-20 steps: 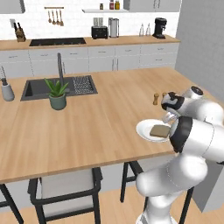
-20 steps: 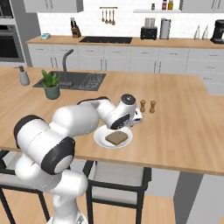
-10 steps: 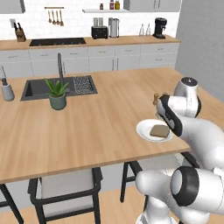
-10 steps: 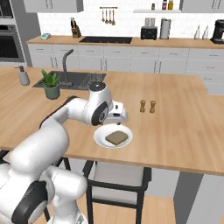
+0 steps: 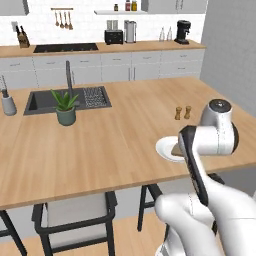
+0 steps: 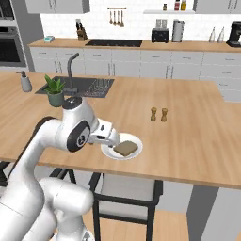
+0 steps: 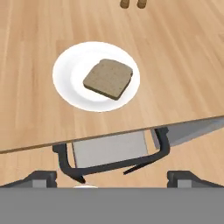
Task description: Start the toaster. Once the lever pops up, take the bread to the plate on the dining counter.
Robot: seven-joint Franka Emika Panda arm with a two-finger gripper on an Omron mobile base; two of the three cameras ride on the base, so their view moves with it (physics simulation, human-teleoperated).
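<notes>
The bread (image 7: 108, 78), a tan-brown slice, lies flat on the white plate (image 7: 70, 72) near the front edge of the dining counter (image 7: 183, 65). My gripper (image 7: 112, 177) is open with nothing between its fingers. It hangs back past the counter's edge and looks down over the plate. From the right base view the gripper (image 6: 112, 139) sits just left of the plate (image 6: 109, 151) with the bread (image 6: 125, 148) on it. The arm covers part of the plate (image 5: 165, 149) in the left base view. The black toaster (image 5: 114, 36) stands far off on the back counter.
Two small shakers (image 6: 158, 114) stand on the counter beyond the plate. A dark-framed stool (image 7: 109, 151) sits under the counter edge below my hand. The inset sink (image 5: 65, 97), a potted plant (image 5: 65, 107) and a soap dispenser (image 5: 7, 102) are far to the left.
My hand has drawn back from above the plate to beyond the counter's front edge. The bread stays on the plate. The fingers remain wide apart.
</notes>
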